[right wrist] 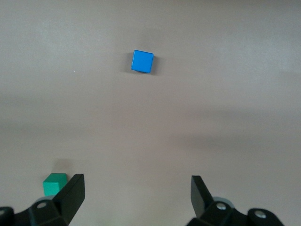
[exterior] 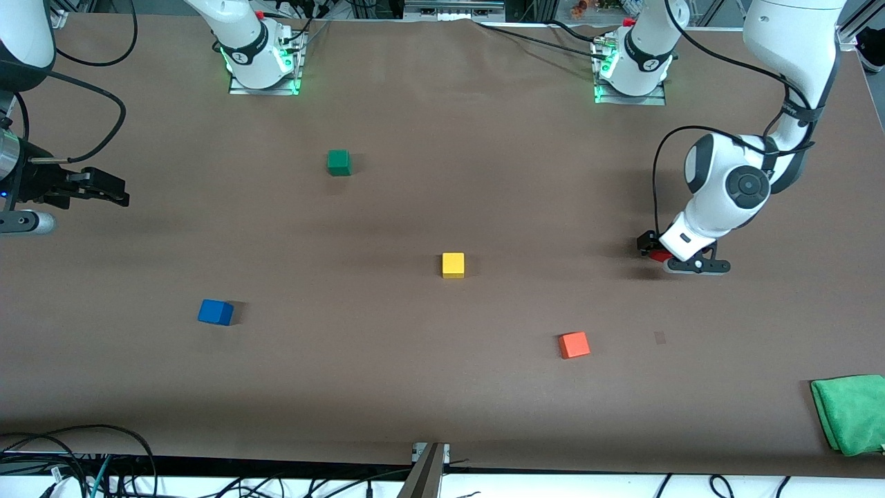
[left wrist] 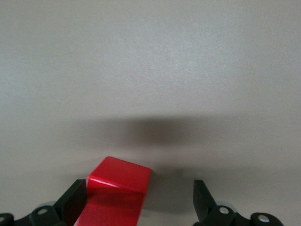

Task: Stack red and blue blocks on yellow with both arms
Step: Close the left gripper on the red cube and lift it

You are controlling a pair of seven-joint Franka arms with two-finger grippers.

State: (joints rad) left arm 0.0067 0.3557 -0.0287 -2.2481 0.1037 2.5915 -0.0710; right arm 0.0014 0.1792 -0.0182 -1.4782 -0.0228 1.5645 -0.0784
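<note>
Red block [left wrist: 117, 188] between open left pincer [left wrist: 139, 202]

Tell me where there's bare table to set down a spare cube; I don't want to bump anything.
Bare patches: between the green cube and yellow cube, and between the blue cube and orange cube, nearer the camera. Crowded: around the left gripper, low over the red cube.
</note>
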